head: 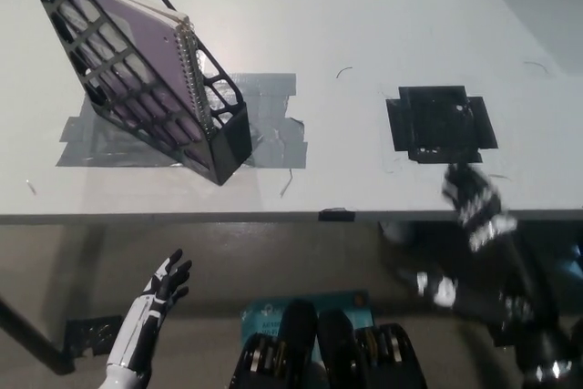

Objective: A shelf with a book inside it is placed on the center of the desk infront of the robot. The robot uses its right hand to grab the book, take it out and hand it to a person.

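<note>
Upper left of frame: black lattice-sided file shelf [137, 88], tilted, standing on grey tape patches [273, 138] on the white desk [364, 25]; contents, one spiral-bound notebook [127, 38] with lilac cover, upright inside, wire spine toward the open end. Right of centre: black square tape patch [441, 123] on the desk, well apart from the shelf. Lower right: black right hand [474, 202], blurred at the desk's front edge, fingers' state cannot be told; lower left: white left hand [164, 289] below the desk edge, fingers apart, holding nothing.

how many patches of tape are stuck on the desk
2: grey tape under the black shelf at left, and black tape at right. A small black piece also sits on the desk edge.
</note>
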Tool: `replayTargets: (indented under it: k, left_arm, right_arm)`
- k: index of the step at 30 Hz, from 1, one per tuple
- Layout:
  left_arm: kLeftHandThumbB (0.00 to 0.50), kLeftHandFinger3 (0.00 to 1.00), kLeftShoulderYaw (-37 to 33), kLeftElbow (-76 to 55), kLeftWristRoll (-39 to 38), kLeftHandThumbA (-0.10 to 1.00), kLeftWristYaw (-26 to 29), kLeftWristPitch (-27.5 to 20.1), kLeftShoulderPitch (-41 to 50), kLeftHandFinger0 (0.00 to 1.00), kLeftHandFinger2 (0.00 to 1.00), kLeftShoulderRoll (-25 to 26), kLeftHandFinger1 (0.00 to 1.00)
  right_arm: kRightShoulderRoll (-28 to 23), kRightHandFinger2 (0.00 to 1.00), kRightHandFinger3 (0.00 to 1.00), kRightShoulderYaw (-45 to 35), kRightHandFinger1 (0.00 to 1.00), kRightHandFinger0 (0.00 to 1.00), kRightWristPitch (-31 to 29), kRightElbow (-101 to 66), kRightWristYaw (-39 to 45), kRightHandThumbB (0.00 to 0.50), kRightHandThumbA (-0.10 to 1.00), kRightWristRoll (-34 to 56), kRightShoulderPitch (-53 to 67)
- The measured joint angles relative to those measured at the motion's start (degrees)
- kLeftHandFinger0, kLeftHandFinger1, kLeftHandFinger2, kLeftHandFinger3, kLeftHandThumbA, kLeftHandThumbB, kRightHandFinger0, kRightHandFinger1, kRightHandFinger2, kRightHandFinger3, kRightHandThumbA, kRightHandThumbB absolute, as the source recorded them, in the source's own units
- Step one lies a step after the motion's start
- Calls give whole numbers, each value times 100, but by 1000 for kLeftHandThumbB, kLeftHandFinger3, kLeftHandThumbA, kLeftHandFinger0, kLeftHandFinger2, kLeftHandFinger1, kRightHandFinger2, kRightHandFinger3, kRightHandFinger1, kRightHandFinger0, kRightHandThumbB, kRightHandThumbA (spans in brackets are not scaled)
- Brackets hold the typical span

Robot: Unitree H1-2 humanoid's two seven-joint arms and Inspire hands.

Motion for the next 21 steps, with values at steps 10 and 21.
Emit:
replayTargets:
  k: [10, 21]
  left_arm:
    - [291, 1000, -23, 3, 4, 1000, 1, -6, -6, 1000, 1000, -32, 1000]
    - [317, 1000, -79, -9, 37, 946, -27, 10, -49, 1000, 1000, -35, 1000]
  right_arm:
    - [249, 1000, 1000, 480, 1000, 1000, 541, 1010, -2, 296, 1000, -251, -2459]
    - [993, 1000, 1000, 661, 1000, 1000, 703, 3504, -114, 289, 1000, -521, -4148]
